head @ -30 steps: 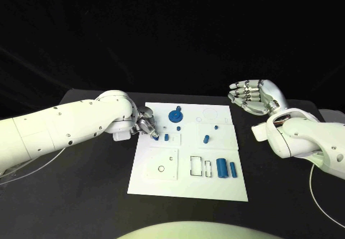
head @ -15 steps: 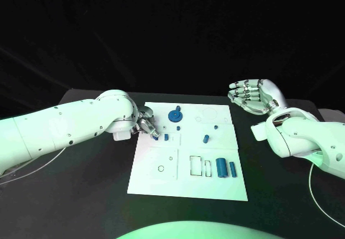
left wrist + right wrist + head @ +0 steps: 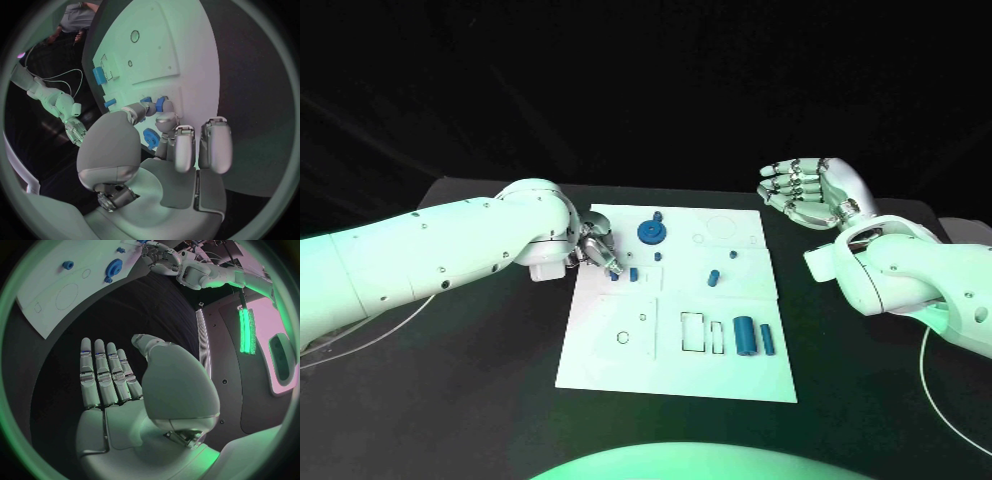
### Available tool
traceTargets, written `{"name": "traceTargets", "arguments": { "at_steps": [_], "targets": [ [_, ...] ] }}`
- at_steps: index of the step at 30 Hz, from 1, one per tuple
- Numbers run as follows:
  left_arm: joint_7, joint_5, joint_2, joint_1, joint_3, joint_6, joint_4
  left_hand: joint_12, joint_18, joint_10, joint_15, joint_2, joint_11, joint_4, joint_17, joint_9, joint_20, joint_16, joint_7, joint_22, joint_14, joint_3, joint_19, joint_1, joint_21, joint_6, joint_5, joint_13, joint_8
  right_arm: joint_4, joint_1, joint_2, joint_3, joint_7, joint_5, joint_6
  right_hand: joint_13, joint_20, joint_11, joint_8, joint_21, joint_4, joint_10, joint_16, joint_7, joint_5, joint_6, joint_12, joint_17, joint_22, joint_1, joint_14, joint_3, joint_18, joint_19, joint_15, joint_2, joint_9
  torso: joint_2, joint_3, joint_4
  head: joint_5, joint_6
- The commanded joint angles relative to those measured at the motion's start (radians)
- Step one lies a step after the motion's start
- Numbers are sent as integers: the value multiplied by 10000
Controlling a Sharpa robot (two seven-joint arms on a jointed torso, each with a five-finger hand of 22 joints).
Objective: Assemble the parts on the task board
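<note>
Head view: my left hand (image 3: 594,251) pinches a small blue peg (image 3: 613,272) at the task board (image 3: 678,375)'s left edge on the desk (image 3: 473,400); its axis is unclear. My right hand (image 3: 808,193) hangs spread, empty.

Left wrist view: fingertips (image 3: 164,120) touch that peg (image 3: 160,103).

Right wrist view: my fingers (image 3: 103,372) lie straight, together.

Task board (image 3: 678,340) matt white plastic; parts (image 3: 746,338) smooth blue plastic; table (image 3: 473,380) matt black.

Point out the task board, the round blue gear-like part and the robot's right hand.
task board (image 3: 625,365): head view, on its bare near-left corner.
round blue gear-like part (image 3: 651,234): head view, on its disc.
right hand (image 3: 808,192): head view, on its palm.
</note>
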Motion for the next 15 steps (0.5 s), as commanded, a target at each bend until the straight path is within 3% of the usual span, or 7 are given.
{"name": "traceTargets", "arguments": {
  "at_steps": [1,15],
  "targets": [
    [102,146,77,-123,-87,399,62,46,-59,83,-79,106,-36,-702,2342,10,-94,61,-223,759,968,644,389,15,60,211,6,31,43,9,3,7,1,62,-35,10,-11,3,65,-53,-38,23,23,-47,473,55,79,-66,-9,-9,-59,17,-62,129,-58,69,1,-12,-2,4,-1,4,-10],
    [64,-132,72,-118,-87,510,21,87,-65,128,-121,190,-86,-706,2391,42,-130,83,-270,789,980,707,403,128,81,274,105,139,70,15,3,-1,1,59,-35,20,-11,3,65,-53,-38,23,23,-47,473,55,79,-66,-9,-9,-59,17,-62,129,-58,69,1,-12,2,-1,-3,3,-2]
  ]
}}
